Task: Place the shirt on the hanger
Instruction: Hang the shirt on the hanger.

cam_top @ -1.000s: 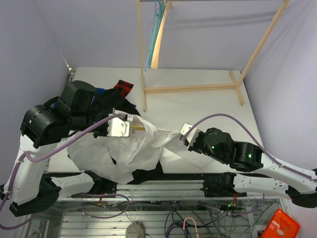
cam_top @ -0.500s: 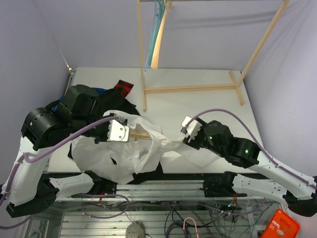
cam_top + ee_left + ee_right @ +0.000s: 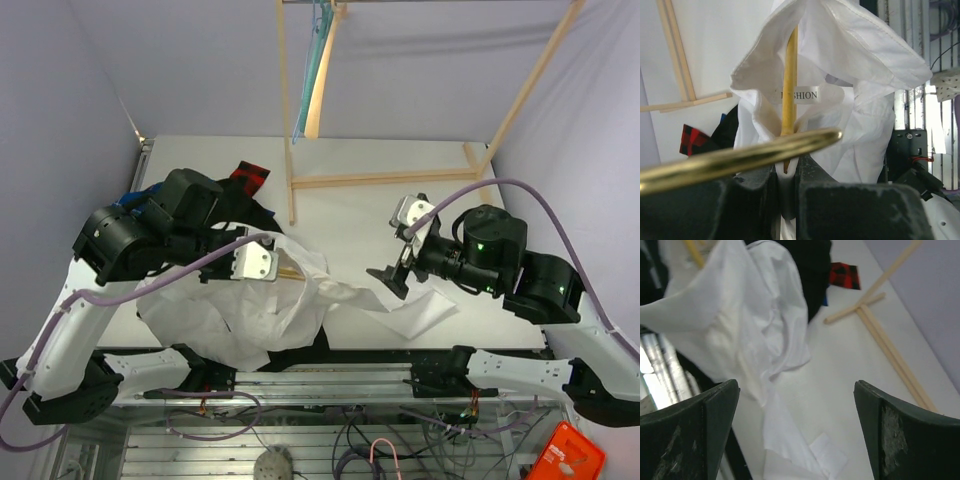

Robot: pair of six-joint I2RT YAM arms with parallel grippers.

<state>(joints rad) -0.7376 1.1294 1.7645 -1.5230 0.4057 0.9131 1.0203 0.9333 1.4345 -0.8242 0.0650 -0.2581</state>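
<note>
Along the near edge of the table, left of its middle, the large white long-sleeved button-up shirt is partly held up by the left gripper and drapes onto the table, with some folds spilling over that edge. One sleeve trails rightwards flat on the table, and its cuff shows in the right wrist view. Just above that sleeve hangs the right gripper, lifted clear of the table. Its two dark fingers are spread wide with nothing between them, and the cloth below is untouched.

Above the table, the left gripper is pressed together on the thin yellow triangular hanger. In the left wrist view the hanger's yellow rod runs up from between that gripper's fingers into the shirt's open collar. It passes a neck label whose letters partly read "FASHION". The collar folds over the rod's far end and hides it. A blurred brassy curved bar crosses close to the lens; whether it is the hanger's hook I cannot tell.

Beyond the shirt, toward the far left corner, a black garment lies bunched on the table, with a red-and-black checked cloth at its far side. A pale wooden rack stands along the far edge, its feet on the table. High on the rack hang a teal hanger and a thick pale wooden hanger, side by side.
</note>
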